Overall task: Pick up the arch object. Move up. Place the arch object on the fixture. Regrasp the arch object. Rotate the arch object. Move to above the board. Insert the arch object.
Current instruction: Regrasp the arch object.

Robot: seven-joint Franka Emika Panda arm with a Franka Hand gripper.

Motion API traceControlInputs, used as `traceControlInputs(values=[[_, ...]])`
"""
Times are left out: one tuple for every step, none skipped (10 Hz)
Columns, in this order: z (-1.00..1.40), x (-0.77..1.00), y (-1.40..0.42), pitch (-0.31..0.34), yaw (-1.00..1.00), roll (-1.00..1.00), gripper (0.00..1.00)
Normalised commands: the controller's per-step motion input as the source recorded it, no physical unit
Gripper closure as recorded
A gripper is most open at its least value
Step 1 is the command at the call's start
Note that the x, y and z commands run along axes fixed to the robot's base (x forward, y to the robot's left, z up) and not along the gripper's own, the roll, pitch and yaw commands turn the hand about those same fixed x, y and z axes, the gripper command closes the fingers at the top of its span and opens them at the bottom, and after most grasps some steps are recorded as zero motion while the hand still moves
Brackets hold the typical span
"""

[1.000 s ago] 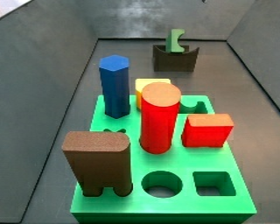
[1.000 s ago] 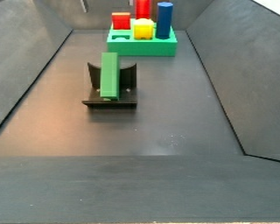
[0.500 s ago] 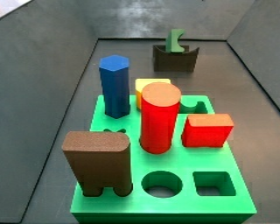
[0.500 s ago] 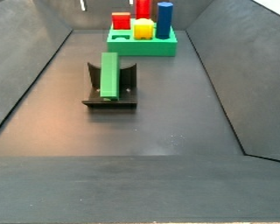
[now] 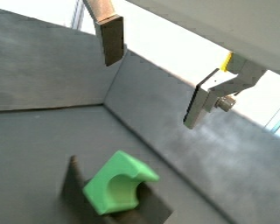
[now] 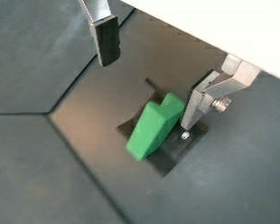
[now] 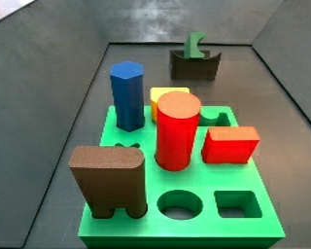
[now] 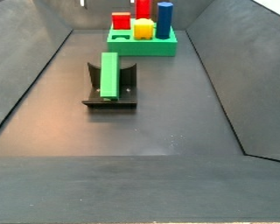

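Observation:
The small bright-green arch object (image 8: pixel 108 74) stands on edge in the dark fixture (image 8: pixel 112 91) on the floor, also seen in a side view (image 7: pixel 194 45) on the fixture (image 7: pixel 193 66). In both wrist views the arch object (image 5: pixel 116 181) (image 6: pixel 153 129) rests on the fixture (image 5: pixel 87 191) (image 6: pixel 168 156) below my gripper (image 5: pixel 154 72) (image 6: pixel 150 72). The gripper is open and empty, well above the piece, its fingers (image 5: pixel 111 40) (image 6: pixel 106 42) apart. The gripper does not show in the side views. The green board (image 7: pixel 185 190) (image 8: pixel 143 43) lies at the other end.
The board carries a blue hexagonal peg (image 7: pixel 127 95), a red cylinder (image 7: pixel 177 130), a red block (image 7: pixel 231 145), a yellow piece (image 7: pixel 163 94) and a big brown notched block (image 7: pixel 108 179). Round and square holes (image 7: pixel 182 204) are open near its front. Sloped grey walls (image 8: pixel 38 70) enclose the floor.

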Motion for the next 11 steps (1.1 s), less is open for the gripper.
traceControlInputs(values=[[-0.01, 0.07, -0.03, 0.033, 0.04, 1.00, 0.00], [-0.01, 0.08, -0.03, 0.076, 0.06, 1.00, 0.00], [-0.01, 0.09, -0.04, 0.099, 0.06, 0.80, 0.00], [-0.02, 0.09, -0.04, 0.112, 0.08, 0.53, 0.00], [-0.02, 0.09, -0.04, 0.111, 0.09, 0.41, 0.00], [0.00, 0.08, -0.02, 0.095, 0.12, 0.22, 0.00], [-1.00, 0.03, 0.08, 0.124, 0.07, 0.14, 0.00], [-1.00, 0.03, 0.07, 0.098, 0.08, 0.12, 0.00], [-1.00, 0.04, 0.07, 0.077, 0.10, 0.10, 0.00], [-1.00, 0.05, 0.06, 0.035, 0.12, 0.08, 0.00], [-1.00, 0.06, 0.06, -0.003, 0.12, 0.06, 0.00]])
